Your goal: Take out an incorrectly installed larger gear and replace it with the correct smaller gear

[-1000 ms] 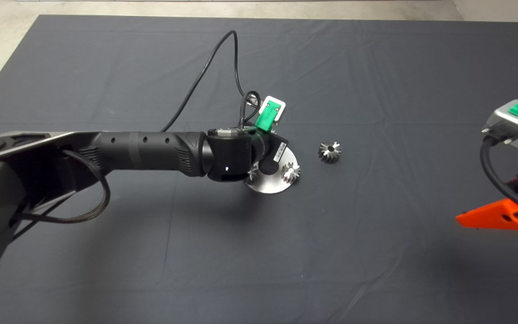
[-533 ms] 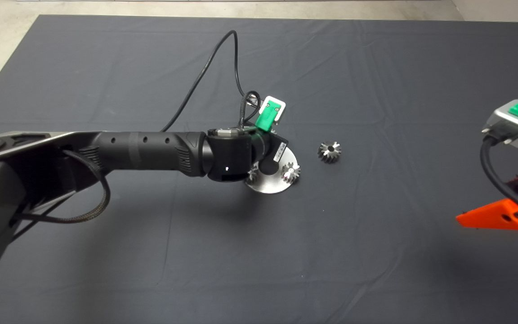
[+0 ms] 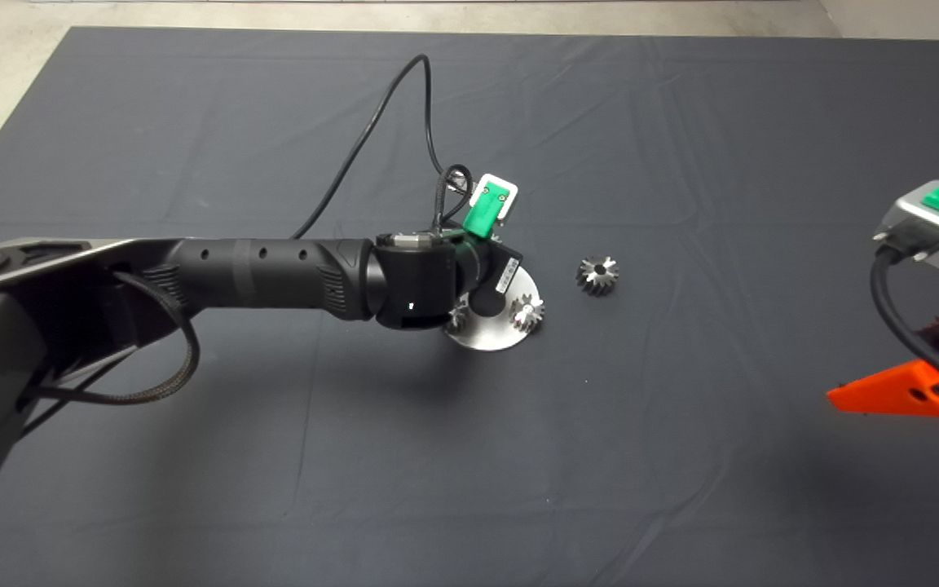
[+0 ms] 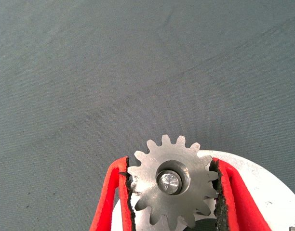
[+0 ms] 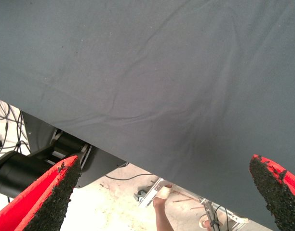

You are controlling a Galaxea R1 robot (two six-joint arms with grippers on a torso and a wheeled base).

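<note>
1. The left arm reaches in from the left to the middle of the mat [image 3: 681, 473]. Its wrist hangs over the left part of a round steel plate [image 3: 490, 334].
2. The left gripper [image 4: 170, 166] points down at the plate and is clamped on the smaller gear [image 4: 169, 185]. The black pads [image 4: 127, 192] of its red fingers press against the teeth on two opposite sides.
3. The smaller gear lies flat on the plate [image 4: 263, 183], close to its edge. A bright pin [image 4: 169, 182] stands loosely in its centre hole.
4. In the head view the arm hides most of that gear; only some teeth [image 3: 459, 316] show under the wrist.
5. A second gear [image 3: 527, 313], also silver, sits on the right part of the plate, apart from the held one.
6. The larger gear [image 3: 597, 275] lies on the mat just right of the plate and slightly farther away. It is darker, touches nothing, and its bore faces up.
7. The right gripper [image 5: 164, 187] waits at the right edge of the mat, well apart from the plate. Its fingers [image 3: 901, 395] are spread wide with nothing between them.
8. The right wrist view shows the mat edge, with the floor [image 5: 113, 202] beyond it. Part of a person [image 5: 161, 211] shows there too.
</note>
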